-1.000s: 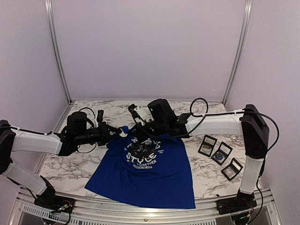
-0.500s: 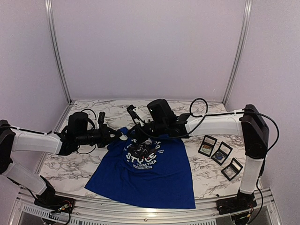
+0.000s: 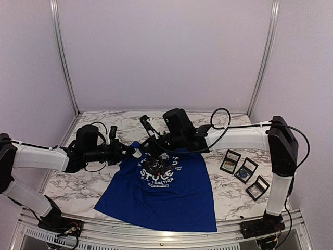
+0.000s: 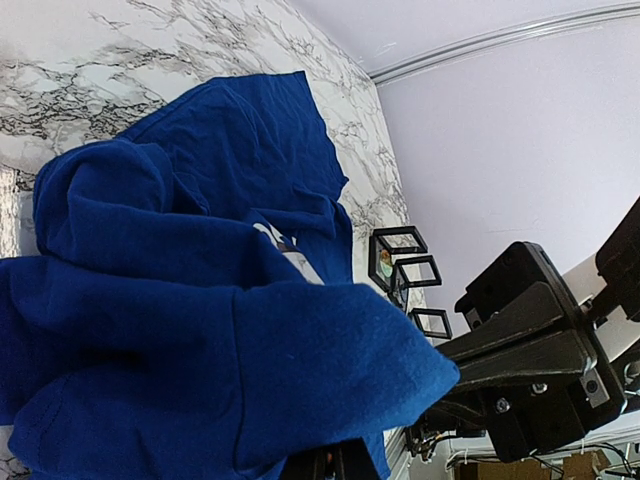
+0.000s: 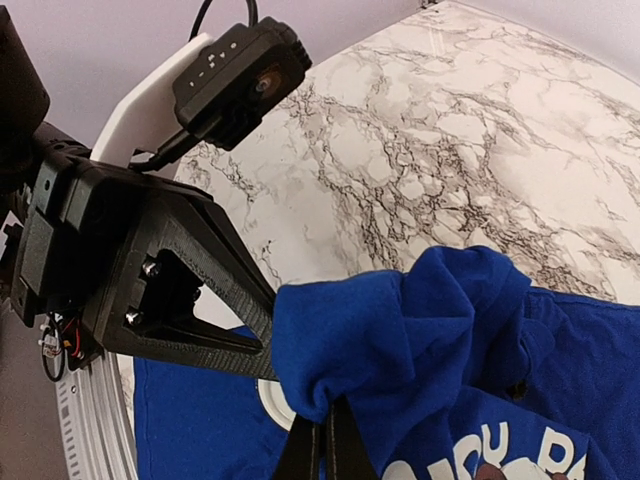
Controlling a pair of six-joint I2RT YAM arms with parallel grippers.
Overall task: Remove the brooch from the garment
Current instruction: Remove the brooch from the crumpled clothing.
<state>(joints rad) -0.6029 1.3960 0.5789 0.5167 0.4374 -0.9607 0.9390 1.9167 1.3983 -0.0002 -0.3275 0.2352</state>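
The royal-blue garment (image 3: 166, 190) lies on the marble table, its top edge lifted between the two grippers. My right gripper (image 3: 151, 145) is shut on a bunched fold of the blue fabric (image 5: 400, 340) and holds it up. My left gripper (image 3: 133, 152) meets that fold from the left, jaws closed. A small white round brooch (image 3: 137, 152) sits at its tip and shows under the left finger in the right wrist view (image 5: 270, 405). In the left wrist view the garment (image 4: 200, 330) drapes over the fingertips (image 4: 352, 462) and hides the brooch.
Three black-framed display cases (image 3: 244, 172) lie on the table to the right of the garment and also show in the left wrist view (image 4: 400, 265). The back wall and side posts close in the table.
My right gripper has hardly moved, still holding up the garment's top edge. My left gripper has dipped slightly, the white brooch staying at its tip.
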